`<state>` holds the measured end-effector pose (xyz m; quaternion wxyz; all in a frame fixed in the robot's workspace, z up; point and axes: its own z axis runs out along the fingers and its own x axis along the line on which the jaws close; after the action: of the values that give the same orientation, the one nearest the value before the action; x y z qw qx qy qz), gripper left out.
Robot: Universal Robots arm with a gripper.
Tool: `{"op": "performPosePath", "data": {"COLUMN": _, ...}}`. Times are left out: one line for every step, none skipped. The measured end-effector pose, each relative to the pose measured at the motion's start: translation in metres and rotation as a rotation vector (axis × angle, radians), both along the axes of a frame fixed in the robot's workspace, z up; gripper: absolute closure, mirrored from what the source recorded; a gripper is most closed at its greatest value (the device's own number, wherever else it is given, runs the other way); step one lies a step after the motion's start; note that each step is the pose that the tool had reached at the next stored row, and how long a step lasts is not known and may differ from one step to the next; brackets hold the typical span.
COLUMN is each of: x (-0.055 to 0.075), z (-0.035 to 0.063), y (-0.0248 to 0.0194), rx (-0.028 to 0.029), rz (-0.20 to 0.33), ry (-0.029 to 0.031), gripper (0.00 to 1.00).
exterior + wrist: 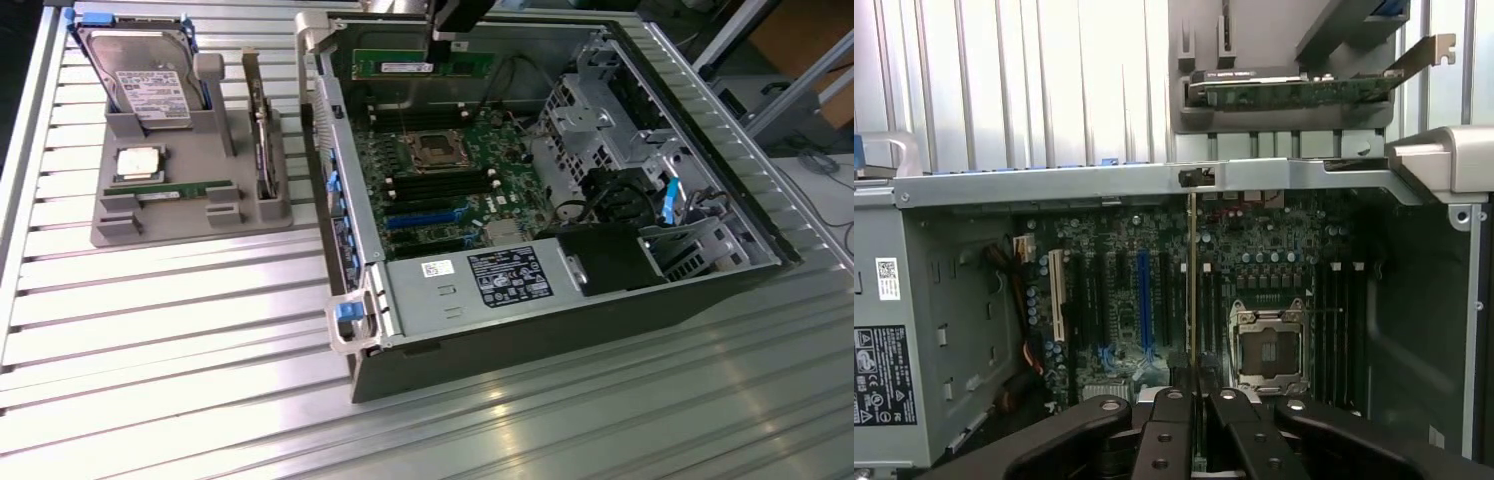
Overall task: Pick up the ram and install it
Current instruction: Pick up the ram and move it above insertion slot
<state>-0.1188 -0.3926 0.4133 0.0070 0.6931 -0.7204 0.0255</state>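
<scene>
The ram point(411, 67), a narrow green stick with a white label, hangs lengthwise above the far end of the open computer case point(367, 385). My gripper point(449, 44) comes down from above and is shut on the stick's upper edge. In the wrist view the ram point(1192, 270) shows edge-on as a thin line running out from between my black fingers point(1172, 405), over the motherboard point(1274, 250). The black memory slots point(430, 186) lie lower on the board, beside the processor socket point(434, 150).
A grey holder point(187, 222) on the exterior view's left carries a hard drive point(147, 80), a silver processor chip point(140, 160), another green stick point(167, 188) and a bracketed card point(263, 130). The case's wall point(1054, 182), power supply point(467, 285) and drive cage point(601, 110) ring the board.
</scene>
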Motion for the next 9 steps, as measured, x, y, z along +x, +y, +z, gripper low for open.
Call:
{"op": "performPosePath", "data": {"x": 0.001, "z": 0.0, "y": 0.0, "rx": 0.0, "rz": 0.0, "ry": 0.0, "gripper": 0.88}}
{"op": "performPosePath", "data": {"x": 0.002, "z": 0.0, "y": 0.0, "rx": 0.0, "rz": 0.0, "ry": -0.0001, "gripper": 0.88}}
{"op": "performPosePath", "data": {"x": 0.005, "z": 0.0, "y": 0.0, "rx": 0.0, "rz": 0.0, "ry": 0.0, "gripper": 0.88}}
{"op": "performPosePath", "data": {"x": 0.006, "z": 0.0, "y": 0.0, "rx": 0.0, "rz": 0.0, "ry": 0.0, "gripper": 0.88}}
{"op": "performPosePath", "data": {"x": 0.008, "z": 0.0, "y": 0.0, "rx": 0.0, "rz": 0.0, "ry": 0.0, "gripper": 0.88}}
{"op": "performPosePath", "data": {"x": 0.01, "z": 0.0, "y": 0.0, "rx": 0.0, "rz": 0.0, "ry": 0.0, "gripper": 0.88}}
{"op": "performPosePath", "data": {"x": 0.012, "z": 0.0, "y": 0.0, "rx": 0.0, "rz": 0.0, "ry": 0.0, "gripper": 0.88}}
{"op": "performPosePath", "data": {"x": 0.014, "z": 0.0, "y": 0.0, "rx": 0.0, "rz": 0.0, "ry": 0.0, "gripper": 0.88}}
{"op": "performPosePath", "data": {"x": 0.016, "z": 0.0, "y": 0.0, "rx": 0.0, "rz": 0.0, "ry": 0.0, "gripper": 0.88}}
